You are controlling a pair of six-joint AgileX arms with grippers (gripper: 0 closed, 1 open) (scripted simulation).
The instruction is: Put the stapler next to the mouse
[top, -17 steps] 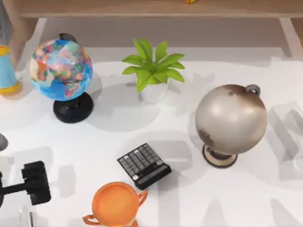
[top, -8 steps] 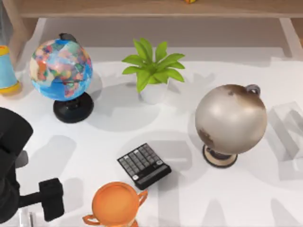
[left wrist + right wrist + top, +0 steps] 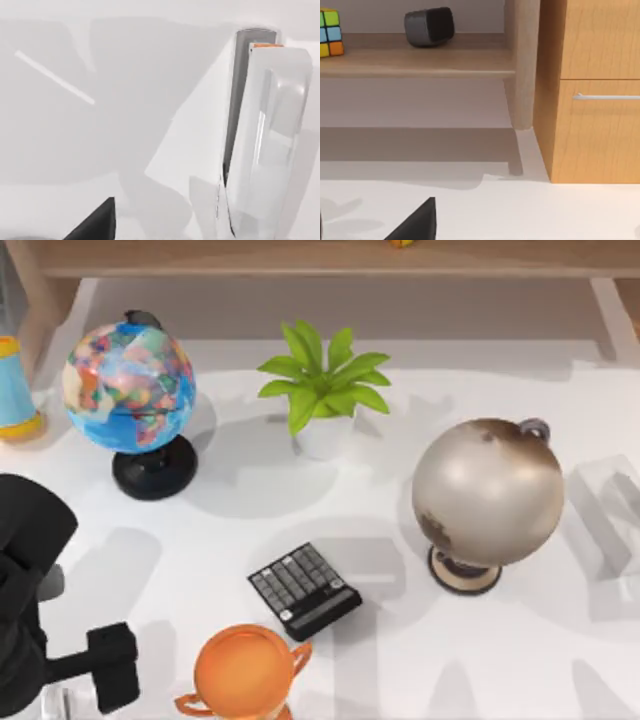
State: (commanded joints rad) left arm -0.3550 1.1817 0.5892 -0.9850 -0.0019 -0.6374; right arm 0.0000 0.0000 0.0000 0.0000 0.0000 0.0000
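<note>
Down at the counter's [image 3: 400, 660] near left corner, left of the orange cup [image 3: 243, 672], the left claw [image 3: 112, 668] hangs low; whether it is spread or pressed together I cannot tell. Just beneath the claw lies the stapler [image 3: 270, 140], whitish with a dark grey stripe, flat on the counter. Beyond the cup sits a black calculator [image 3: 304, 590].

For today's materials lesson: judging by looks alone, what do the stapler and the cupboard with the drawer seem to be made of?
The stapler, lying beneath the left gripper, looks like smooth moulded plastic: whitish, glossy body with soft highlights, a darker grey strip along one side that may be metal or plastic. The cupboard seems to be varnished wood or a wood-look laminate: orange-brown grain lines, with a pale bar handle, probably metal.
</note>
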